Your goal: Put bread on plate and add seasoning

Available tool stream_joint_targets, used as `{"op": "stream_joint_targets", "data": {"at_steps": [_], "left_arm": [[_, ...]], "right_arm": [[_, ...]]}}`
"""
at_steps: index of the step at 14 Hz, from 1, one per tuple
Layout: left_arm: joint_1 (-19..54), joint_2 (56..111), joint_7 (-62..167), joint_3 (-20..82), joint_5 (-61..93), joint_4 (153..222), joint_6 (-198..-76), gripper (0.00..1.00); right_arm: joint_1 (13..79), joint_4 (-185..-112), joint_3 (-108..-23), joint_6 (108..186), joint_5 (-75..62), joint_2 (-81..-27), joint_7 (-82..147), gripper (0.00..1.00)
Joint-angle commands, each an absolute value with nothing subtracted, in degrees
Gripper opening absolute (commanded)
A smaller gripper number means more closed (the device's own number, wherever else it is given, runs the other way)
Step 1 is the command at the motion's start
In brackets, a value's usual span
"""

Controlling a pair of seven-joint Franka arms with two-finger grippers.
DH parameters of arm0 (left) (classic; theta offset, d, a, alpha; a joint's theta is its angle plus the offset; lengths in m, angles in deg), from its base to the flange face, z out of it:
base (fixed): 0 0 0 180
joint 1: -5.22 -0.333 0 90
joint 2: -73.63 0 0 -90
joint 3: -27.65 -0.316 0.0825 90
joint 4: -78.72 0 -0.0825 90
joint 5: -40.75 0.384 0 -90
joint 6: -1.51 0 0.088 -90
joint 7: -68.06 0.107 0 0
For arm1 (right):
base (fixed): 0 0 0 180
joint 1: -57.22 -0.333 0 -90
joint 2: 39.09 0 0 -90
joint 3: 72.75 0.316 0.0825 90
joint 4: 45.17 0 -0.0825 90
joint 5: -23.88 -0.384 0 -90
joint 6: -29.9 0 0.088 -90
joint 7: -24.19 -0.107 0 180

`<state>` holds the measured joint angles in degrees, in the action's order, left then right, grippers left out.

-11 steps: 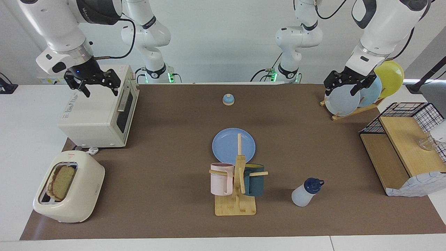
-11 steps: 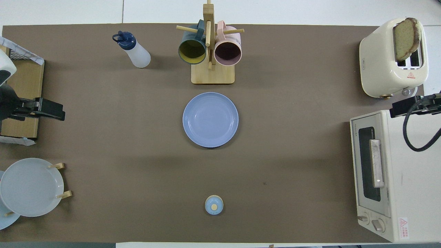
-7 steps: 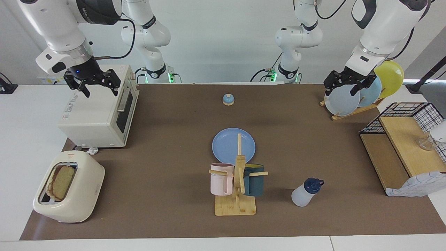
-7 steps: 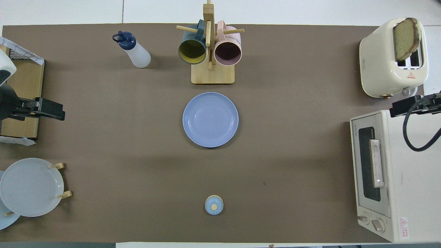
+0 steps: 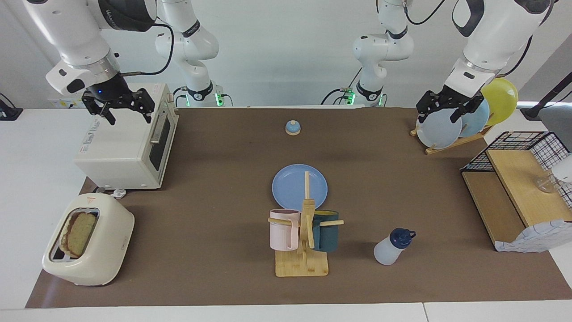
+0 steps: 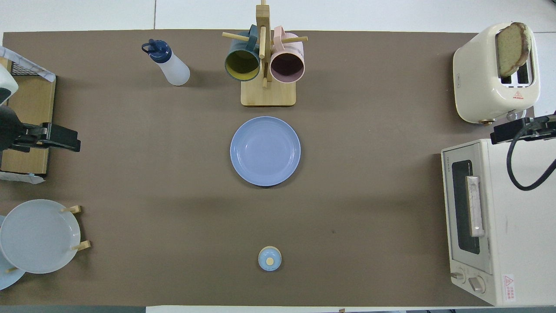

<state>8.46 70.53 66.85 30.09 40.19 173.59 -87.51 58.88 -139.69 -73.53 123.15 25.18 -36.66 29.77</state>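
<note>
Since the earlier frames only slight drift of the right gripper; left gripper (image 5: 443, 107) by the wooden shelf, right gripper (image 5: 119, 106) over the oven (image 5: 118, 154), both wide open, empty; bread (image 5: 80, 232) in toaster (image 5: 100, 259), plate (image 5: 290, 190) bare at table centre, seasoning (image 5: 393, 247) beside mug stand (image 5: 302, 264); first step unstarted, next likely a reach to the bread.

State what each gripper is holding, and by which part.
Nothing is held. The left gripper hangs open by the wooden shelf; the right gripper hangs open over the toaster oven. The bread sits in the toaster.

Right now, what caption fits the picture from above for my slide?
Empty blue plate mid-table, bread in the toaster, seasoning bottle beside the mug rack.
</note>
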Motion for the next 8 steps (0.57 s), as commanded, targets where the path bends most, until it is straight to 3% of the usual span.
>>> {"op": "stream_joint_targets", "data": {"at_steps": [1,3,6,8], "left_arm": [[8.6,69.2,67.0,30.2,40.1,174.8,-87.5,1.0],[8.6,69.2,67.4,30.4,40.1,174.8,-87.8,1.0],[9.6,68.9,66.8,30.5,40.0,176.4,-92.2,1.0],[10.8,68.0,66.8,30.5,40.0,179.3,-98.0,1.0]], "right_arm": [[59.9,-141.1,-73.5,130.8,24.9,-37.0,32.3,1.0],[61.3,-140.6,-73.9,137.5,25.0,-40.2,37.3,1.0],[64.9,-133.0,-74.0,140.5,25.1,-50.4,41.9,1.0],[67.0,-132.6,-74.0,146.8,24.9,-53.0,45.2,1.0]]}}
